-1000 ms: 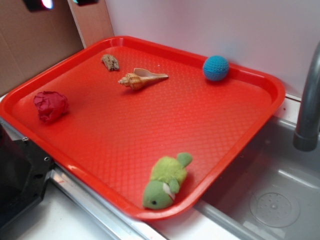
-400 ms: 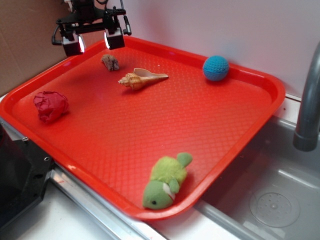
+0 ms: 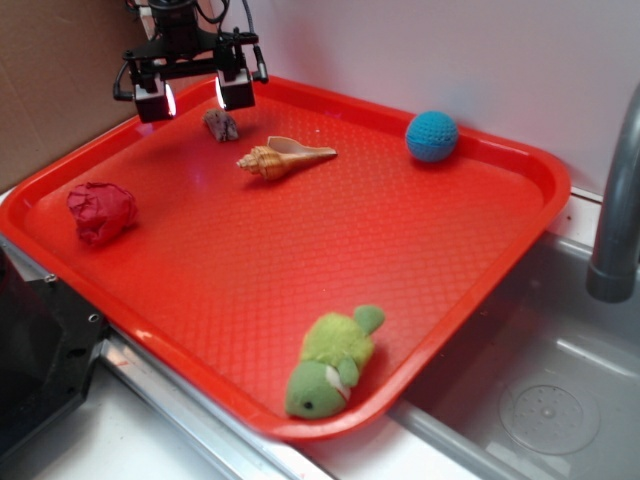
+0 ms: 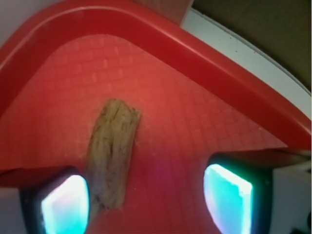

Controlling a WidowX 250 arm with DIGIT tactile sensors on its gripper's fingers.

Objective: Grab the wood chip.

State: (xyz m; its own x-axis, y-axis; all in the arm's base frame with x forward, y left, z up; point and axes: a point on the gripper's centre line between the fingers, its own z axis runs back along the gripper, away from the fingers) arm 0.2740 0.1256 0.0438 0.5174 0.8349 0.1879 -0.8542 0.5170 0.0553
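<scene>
Hovering over the far left corner of the red tray (image 3: 480,270), the hand (image 3: 195,98) hangs with its two fingers spread apart and nothing between them. In the exterior view the wood chip (image 3: 221,124) lies flat on the tray floor near that corner, just beside and partly behind the finger (image 3: 236,92) nearer the seashell; whether the fingertips touch the tray cannot be told from here. The wrist view shows the wood chip (image 4: 112,151) as a rough oblong piece lying lengthwise, its lower end close against the lit pad (image 4: 66,204) at the bottom left, while the other pad (image 4: 228,197) sits well apart from it across bare tray floor. The tray's raised rim (image 4: 204,58) curves around behind the chip.

A tan spiral seashell (image 3: 283,157) lies near the chip, toward the tray's middle. A blue crocheted ball (image 3: 432,136) rests by the far rim, a crumpled red lump (image 3: 101,211) sits at the left side, and a green plush turtle (image 3: 333,362) lies at the near edge. A grey faucet pipe (image 3: 615,215) stands over the sink (image 3: 540,400) at the right.
</scene>
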